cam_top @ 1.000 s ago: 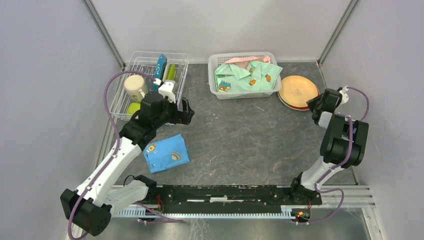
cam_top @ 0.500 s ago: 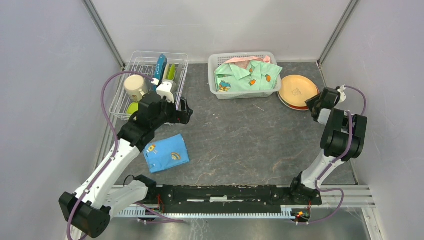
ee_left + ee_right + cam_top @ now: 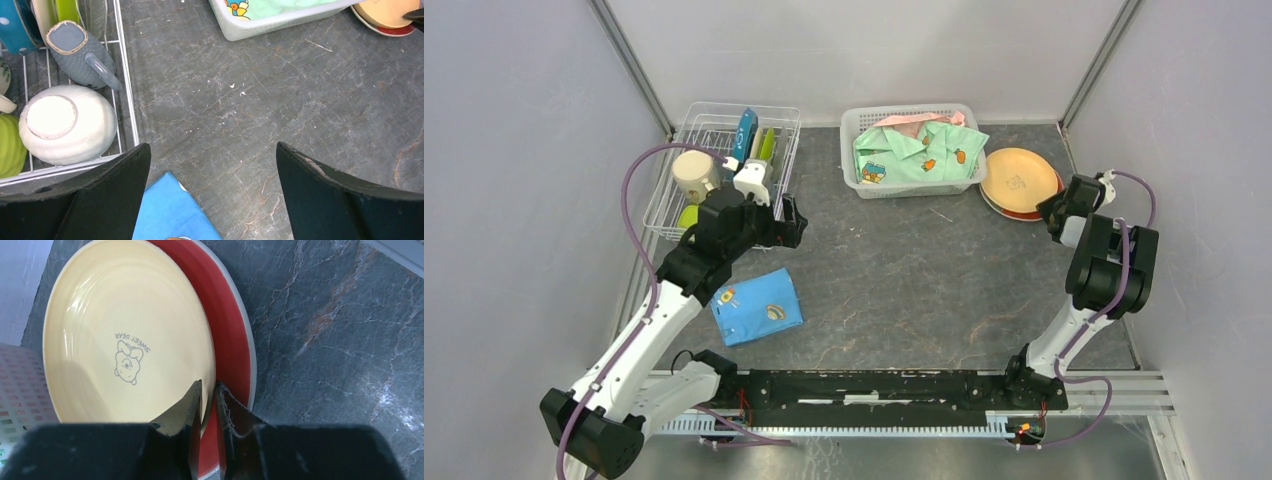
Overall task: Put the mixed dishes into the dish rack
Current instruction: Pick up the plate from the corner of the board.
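Note:
The orange plate [image 3: 1019, 180] [image 3: 125, 330], pale with a bear print, lies on a red plate [image 3: 232, 340] at the back right. My right gripper [image 3: 1054, 208] [image 3: 208, 386] is shut on the orange plate's near rim, one finger over it and one beside the rim on the red plate. The dish rack [image 3: 742, 107] [image 3: 127, 90] at the back left holds a beige mug [image 3: 692, 175], a blue dotted plate [image 3: 745, 132], a lime-green plate [image 3: 767, 143], a white bowl [image 3: 67, 125] and a grey mug [image 3: 80, 52]. My left gripper [image 3: 789, 222] [image 3: 212, 150] hangs open and empty beside the rack's right side.
A folded blue cloth [image 3: 757, 306] [image 3: 167, 210] lies under the left gripper. A white latticed basket [image 3: 914, 185] [image 3: 270, 27] with green clothing stands at the back middle, just left of the plates. Walls close in on three sides.
The right jaws have narrowed onto the orange plate's rim. The left arm has drifted slightly toward the rack, still open.

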